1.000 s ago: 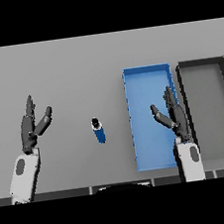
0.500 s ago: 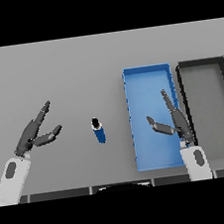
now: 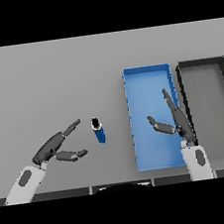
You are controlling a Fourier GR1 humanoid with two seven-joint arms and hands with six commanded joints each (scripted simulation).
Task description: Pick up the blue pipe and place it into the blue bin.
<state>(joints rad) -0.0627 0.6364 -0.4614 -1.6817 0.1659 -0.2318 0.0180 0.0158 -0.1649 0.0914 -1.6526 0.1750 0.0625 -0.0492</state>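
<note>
On grey table (image 3: 54, 76), blue pipe (image 3: 99, 132)

Plain grey table (image 3: 54, 76) fills most of the view, evenly lit, smooth and matte, with no wall or floor showing.

1. I see the pipe (image 3: 98, 131) standing on the table (image 3: 54, 76), left of the first bin (image 3: 146, 74).
2. A second bin (image 3: 201, 63) sits just right of it.
3. My left hand (image 3: 56, 148) is near the pipe's left; my right hand (image 3: 175, 120) is over the first bin.
</note>
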